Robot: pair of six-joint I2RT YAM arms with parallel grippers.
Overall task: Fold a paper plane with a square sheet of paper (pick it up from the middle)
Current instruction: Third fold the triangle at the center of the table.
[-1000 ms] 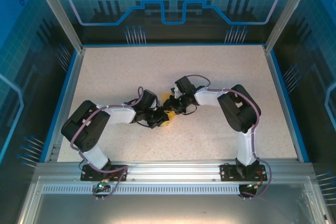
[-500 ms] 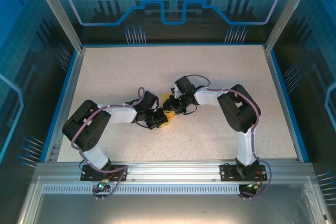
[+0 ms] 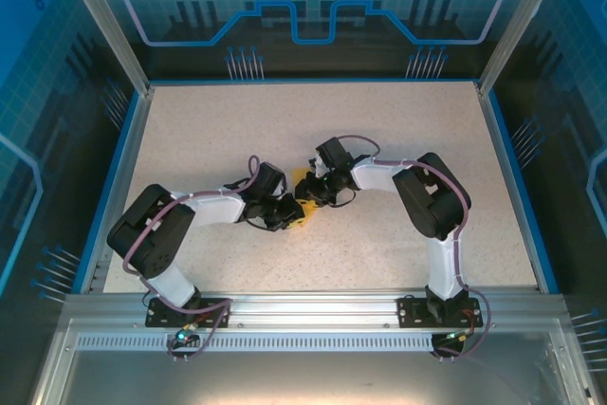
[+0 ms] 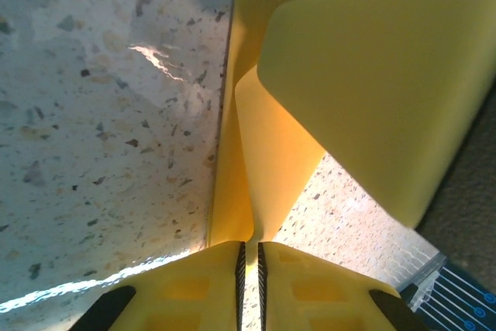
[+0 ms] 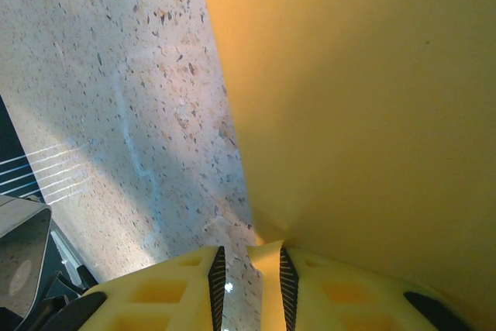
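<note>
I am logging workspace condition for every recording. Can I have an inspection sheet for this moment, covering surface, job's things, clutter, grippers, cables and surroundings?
Surface: pale speckled table, glossy, with some glare.
Job's things: square sheet of paper, orange-yellow, partly folded, mid-table between the two grippers; folding unfinished.
Clutter: nothing seen.
Grippers: left gripper, fingers almost together, a paper fold running to the slit between them, grip unclear. Right gripper, fingers slightly apart with a paper edge between them.
Cables: purple cables run along both arms; no snag seen.
Surroundings: blue panel walls; metal rail at the near edge.
</note>
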